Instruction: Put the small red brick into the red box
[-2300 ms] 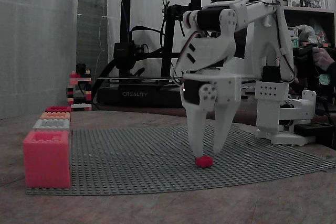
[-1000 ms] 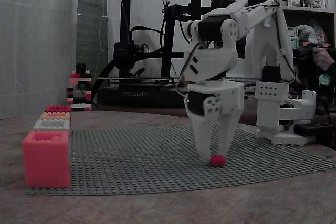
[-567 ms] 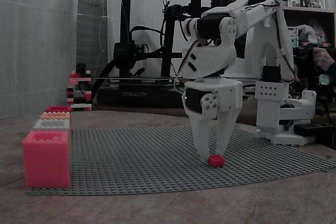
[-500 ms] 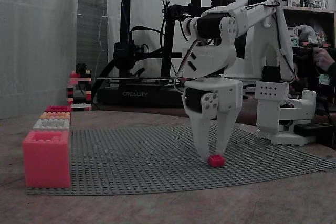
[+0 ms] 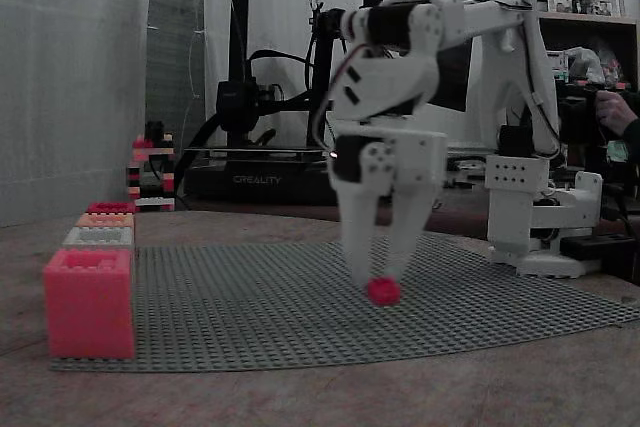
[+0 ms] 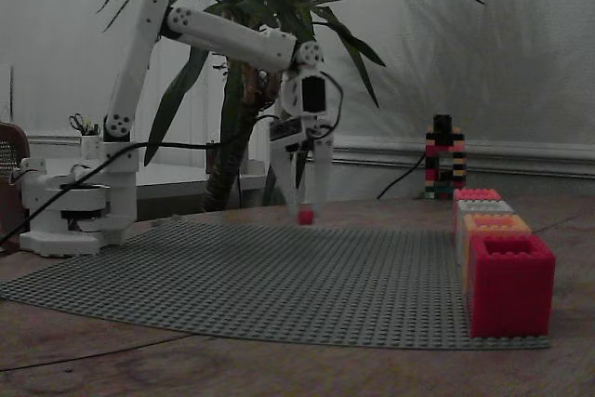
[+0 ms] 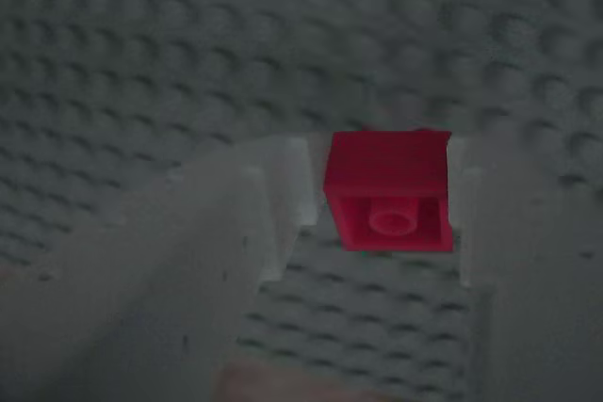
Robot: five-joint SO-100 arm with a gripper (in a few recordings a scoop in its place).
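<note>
The small red brick [image 5: 383, 291] hangs just above the grey studded baseplate [image 5: 250, 297], pinched between my white fingertips. My gripper [image 5: 378, 281] points straight down and is shut on it. In the other fixed view the brick [image 6: 305, 217] sits at the tip of the gripper [image 6: 305, 211], over the far part of the baseplate [image 6: 279, 276]. The wrist view has the brick [image 7: 389, 190] clamped between the two fingers [image 7: 254, 223], its hollow underside facing the camera, with the gripper [image 7: 382, 197] above the baseplate [image 7: 188, 63]. The red box [image 5: 88, 302] [image 6: 509, 285] stands at the plate's near corner, well away from the gripper.
Behind the red box runs a row of boxes: grey [image 5: 98, 237], orange [image 5: 105, 219] and red [image 5: 110, 207]. A striped brick tower [image 5: 150, 172] [image 6: 443, 157] stands further back. A 3D printer [image 5: 290, 77] and my arm's base [image 5: 535, 217] are behind the plate; a potted plant [image 6: 251, 6] too.
The fingers, open around the brick on the plate, have shut on it. The gripper has lifted it slightly and moved left in the fixed view, toward the boxes.
</note>
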